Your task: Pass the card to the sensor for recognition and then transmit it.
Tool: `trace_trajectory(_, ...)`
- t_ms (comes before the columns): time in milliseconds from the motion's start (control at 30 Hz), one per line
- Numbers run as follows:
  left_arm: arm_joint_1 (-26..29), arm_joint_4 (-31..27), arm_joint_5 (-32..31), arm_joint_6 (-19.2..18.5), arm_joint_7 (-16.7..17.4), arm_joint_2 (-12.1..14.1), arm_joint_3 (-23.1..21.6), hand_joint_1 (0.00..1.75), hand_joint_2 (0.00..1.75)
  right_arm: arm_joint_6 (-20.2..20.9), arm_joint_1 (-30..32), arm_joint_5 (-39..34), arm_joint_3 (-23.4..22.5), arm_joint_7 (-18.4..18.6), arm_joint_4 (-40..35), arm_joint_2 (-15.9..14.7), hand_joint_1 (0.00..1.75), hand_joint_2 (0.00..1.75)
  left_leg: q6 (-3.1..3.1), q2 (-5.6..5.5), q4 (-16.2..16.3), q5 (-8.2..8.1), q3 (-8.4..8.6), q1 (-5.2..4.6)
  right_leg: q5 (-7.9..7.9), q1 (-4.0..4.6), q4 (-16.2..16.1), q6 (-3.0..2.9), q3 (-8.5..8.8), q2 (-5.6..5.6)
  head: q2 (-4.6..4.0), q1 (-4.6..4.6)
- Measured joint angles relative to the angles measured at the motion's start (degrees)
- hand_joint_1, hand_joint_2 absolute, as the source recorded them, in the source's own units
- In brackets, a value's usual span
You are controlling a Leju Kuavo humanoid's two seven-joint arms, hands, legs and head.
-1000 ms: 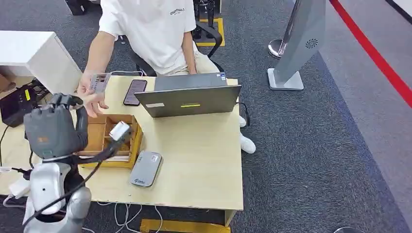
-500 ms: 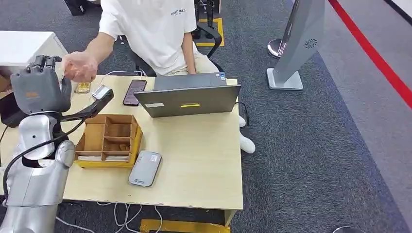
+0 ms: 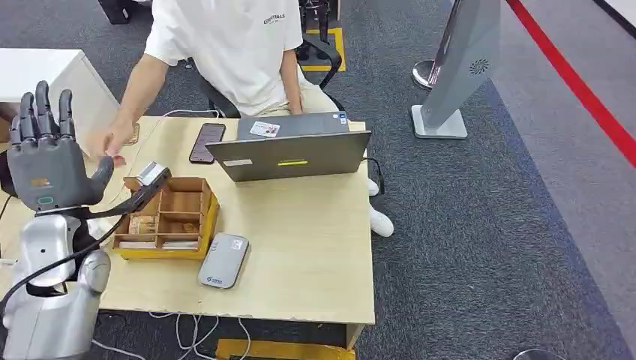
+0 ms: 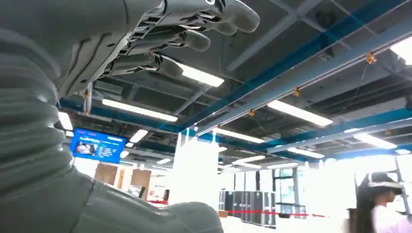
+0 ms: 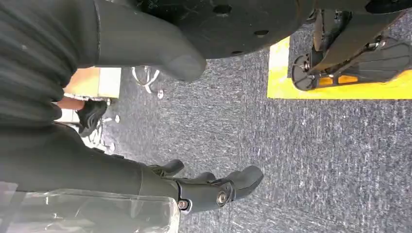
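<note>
A white card (image 3: 264,128) lies on the laptop's base, close to the seated person. The grey card sensor (image 3: 223,260) sits flat on the table by the wooden box. My left hand (image 3: 46,169) is raised at the table's left end with its fingers straight up, apart and holding nothing. In the left wrist view that hand (image 4: 160,43) stands out against the ceiling lights. My right hand (image 5: 121,170) hangs over the dark carpet, thumb and fingers apart with nothing in them.
A wooden compartment box (image 3: 169,217) stands left of the sensor. An open grey laptop (image 3: 292,154) and a black phone (image 3: 208,142) lie toward the person. The person's hand (image 3: 111,142) is moving over the table's far left part. A grey stand (image 3: 457,67) rises from the carpet at right.
My left hand has moved sideways and spread its fingers upward. The person, who held a card a second ago, has lowered a hand to the table; a card now lies on the laptop.
</note>
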Motion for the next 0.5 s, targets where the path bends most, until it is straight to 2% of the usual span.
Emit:
trace_trajectory(233, 9.2, -7.3, 5.5, 2.3, -3.5, 2.9, 5.3, 0.0, 1.75, 0.0, 0.1, -1.3, -1.0, 0.1, 0.0, 0.0, 0.0, 1.75, 0.0, 0.06, 0.0, -0.01, -0.05, 0.0, -0.02, 0.0, 0.0, 0.01, -0.02, 0.07, 0.0, 0.0)
trace_trajectory(333, 15.9, -10.9, 10.3, 5.2, -6.5, 4.4, 10.5, 0.0, 1.75, 0.0, 0.3, -2.7, -1.8, 0.1, 0.0, 0.0, 0.0, 1.75, -0.03, 0.19, -0.1, -0.07, -0.01, 0.0, -0.07, 0.0, 0.0, 0.0, -0.05, 0.16, 0.0, 0.0)
trace_trajectory(500, 26.8, -14.9, 19.9, 8.9, -15.4, 4.6, 23.0, 0.0, 1.75, 0.0, 0.5, -3.7, -3.2, 0.5, 0.0, 0.0, 0.0, 1.75, -0.07, 0.23, -0.1, -0.18, -0.04, 0.01, -0.18, 0.0, 0.0, -0.03, -0.05, 0.2, 0.0, 0.02)
